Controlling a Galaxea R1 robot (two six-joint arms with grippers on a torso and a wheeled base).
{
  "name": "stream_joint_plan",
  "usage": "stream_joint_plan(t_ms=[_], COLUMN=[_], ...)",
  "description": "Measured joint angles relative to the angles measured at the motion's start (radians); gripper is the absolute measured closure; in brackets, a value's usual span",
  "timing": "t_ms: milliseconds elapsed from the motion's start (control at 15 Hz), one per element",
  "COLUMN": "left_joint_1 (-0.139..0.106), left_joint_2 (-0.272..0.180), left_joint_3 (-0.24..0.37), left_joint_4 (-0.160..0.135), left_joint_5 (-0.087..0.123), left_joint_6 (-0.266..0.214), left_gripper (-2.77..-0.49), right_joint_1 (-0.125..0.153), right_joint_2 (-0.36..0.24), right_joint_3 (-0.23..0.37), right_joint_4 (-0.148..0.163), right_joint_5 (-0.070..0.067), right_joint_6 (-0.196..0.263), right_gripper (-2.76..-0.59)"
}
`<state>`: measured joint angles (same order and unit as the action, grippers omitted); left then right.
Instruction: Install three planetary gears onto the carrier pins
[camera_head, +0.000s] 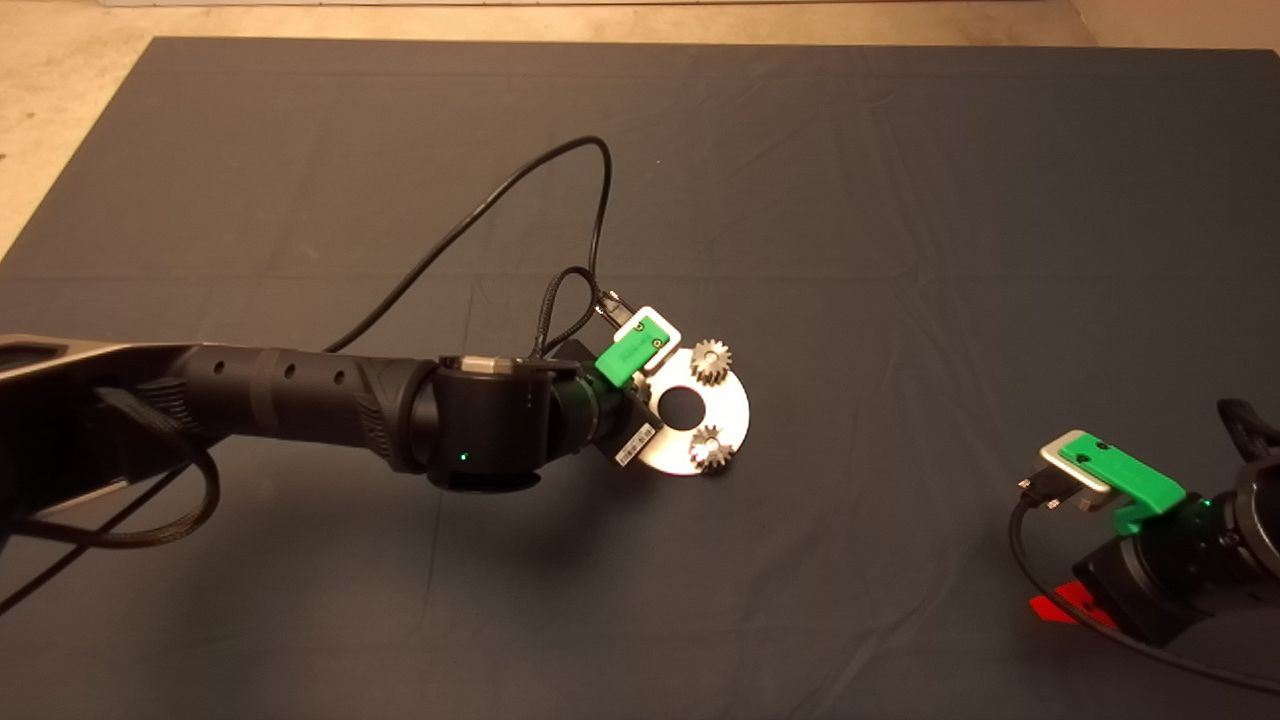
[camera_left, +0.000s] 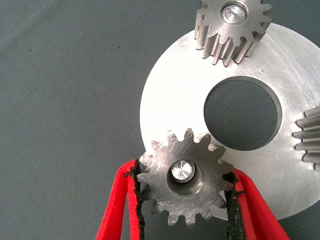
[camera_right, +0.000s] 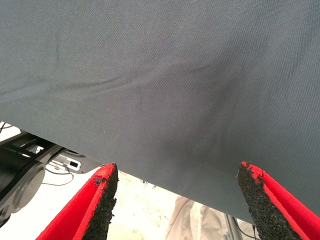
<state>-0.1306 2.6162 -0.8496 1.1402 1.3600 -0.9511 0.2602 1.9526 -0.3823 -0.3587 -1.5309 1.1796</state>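
**Third gear on its pin, left hand yet to let go**

The left hand (camera_left: 182, 205) reaches in from nine o'clock over the silver disc (camera_head: 730, 410), which lies near the middle of the dark mat (camera_head: 900, 200) on the counter; its two red fingers (camera_left: 117, 205) pinch the third gear (camera_left: 184, 177) from either side, black pads against the teeth; the gear sits over the disc's rim, and the bright top of a pin (camera_left: 181, 170) shows inside its bore, so it looks threaded onto that pin, though whether it is pressed fully down cannot be told.

In the head view the other two gears are already on the disc: one (camera_head: 711, 361) at about one o'clock of the centre hole (camera_head: 683, 404), one (camera_head: 708, 447) at about five o'clock, each with a pin tip shining in its middle; the third gear's place, at about nine o'clock, is hidden there under the left hand.

By my reading this is the last placement; the next move calls for spreading the fingers gently, so the pads do not drag the teeth, then lifting straight up so the gear is not pulled off.

The right hand (camera_head: 1075, 600) waits at the mat's lower right edge, at about four o'clock of the disc, its fingers (camera_right: 95, 200) partly open and holding nothing.
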Motion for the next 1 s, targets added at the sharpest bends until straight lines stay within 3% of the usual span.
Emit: stream_joint_plan(t_ms=[533, 600, 1000], left_joint_1=[0.000, 0.000, 0.000], left_joint_2=[0.002, 0.002, 0.002], left_joint_3=[0.000, 0.000, 0.000], left_joint_4=[0.000, 0.000, 0.000], left_joint_5=[0.003, 0.003, 0.003], left_joint_6=[0.003, 0.003, 0.007], left_gripper=[-0.82, -0.92, -0.92], right_joint_1=[0.000, 0.000, 0.000], right_joint_2=[0.000, 0.000, 0.000], right_joint_3=[0.000, 0.000, 0.000], right_joint_4=[0.000, 0.000, 0.000], right_joint_5=[0.000, 0.000, 0.000], right_joint_6=[0.000, 0.000, 0.000], right_gripper=[-1.76, -1.76, -1.76])
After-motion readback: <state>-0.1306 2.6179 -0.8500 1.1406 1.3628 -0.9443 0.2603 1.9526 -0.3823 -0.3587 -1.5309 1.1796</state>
